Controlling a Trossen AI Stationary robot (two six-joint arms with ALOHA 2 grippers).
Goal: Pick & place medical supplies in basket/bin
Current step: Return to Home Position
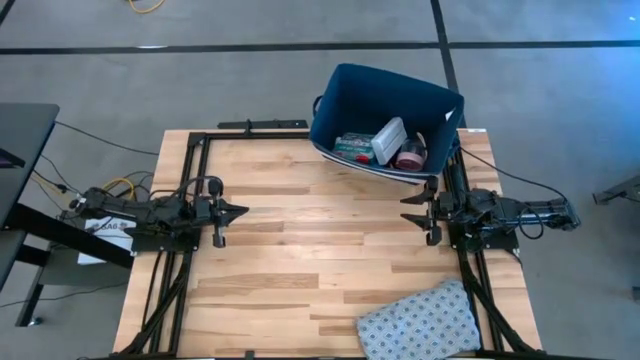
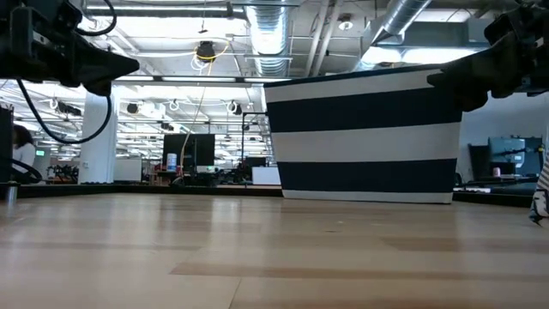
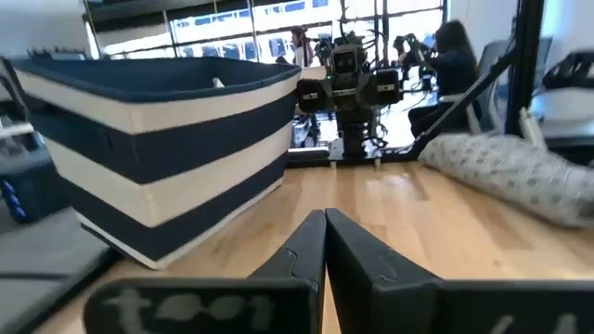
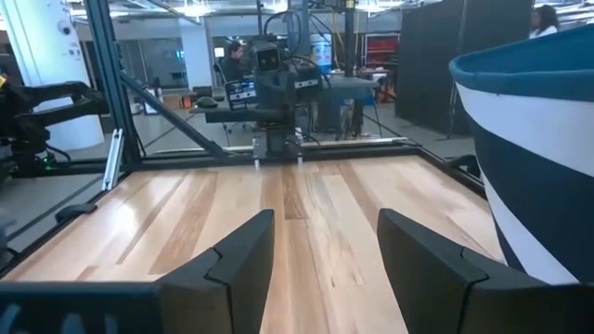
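The navy basket (image 1: pixel 385 110) stands at the table's far right; from the side it shows navy and white stripes (image 2: pixel 364 142), (image 3: pixel 158 139), (image 4: pixel 538 158). Inside lie a green-red flat box (image 1: pixel 352 147), a white pill organiser (image 1: pixel 389 140) and a pink round roll (image 1: pixel 411 156); the other supplies are hidden or out of view. My left gripper (image 1: pixel 243 211) hovers shut over the table's left side, its fingertips together (image 3: pixel 325 218). My right gripper (image 1: pixel 404 209) hovers open near the right edge, just on the near side of the basket, with nothing between its fingers (image 4: pixel 325 232).
A grey patterned cloth (image 1: pixel 420 320), (image 3: pixel 515 172) lies bunched at the table's near right corner. Black frame rails (image 1: pixel 190 180) run along the left, right and far edges. People sit in the room beyond the table.
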